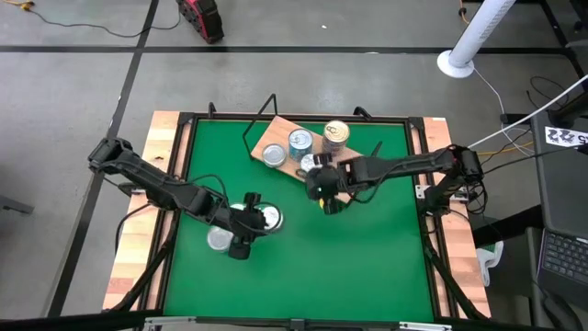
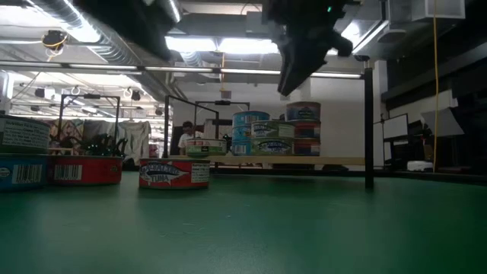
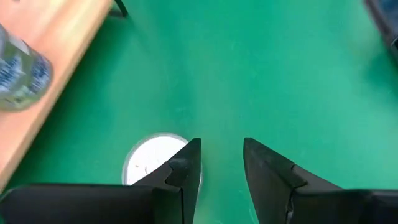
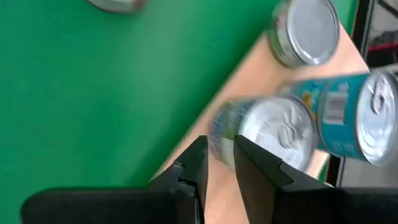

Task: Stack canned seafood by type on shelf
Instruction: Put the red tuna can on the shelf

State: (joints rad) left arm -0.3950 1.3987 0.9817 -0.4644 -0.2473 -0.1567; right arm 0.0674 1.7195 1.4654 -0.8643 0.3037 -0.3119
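Observation:
The shelf (image 1: 276,136), a light wooden board, stands at the table's far middle and carries several tins of canned seafood, among them a gold-topped stack (image 1: 336,134) and silver-lidded ones (image 1: 299,141). Several silver-lidded tins (image 1: 269,217) (image 1: 220,239) lie flat on the green mat at the near left. Above them my left gripper (image 1: 243,225) hangs open. In its wrist view one tin (image 3: 149,163) shows beside a finger, not between the fingers (image 3: 221,162). At the shelf's near edge my right gripper (image 1: 323,191) hangs narrowly open and holds nothing (image 4: 219,152).
The low view shows loose tins on the mat at the left (image 2: 173,173) (image 2: 85,169) (image 2: 19,171) and the stacked tins on the shelf (image 2: 278,137) behind. Bare green mat (image 1: 367,257) stretches over the near right of the table. Wooden rails (image 1: 138,257) frame the mat.

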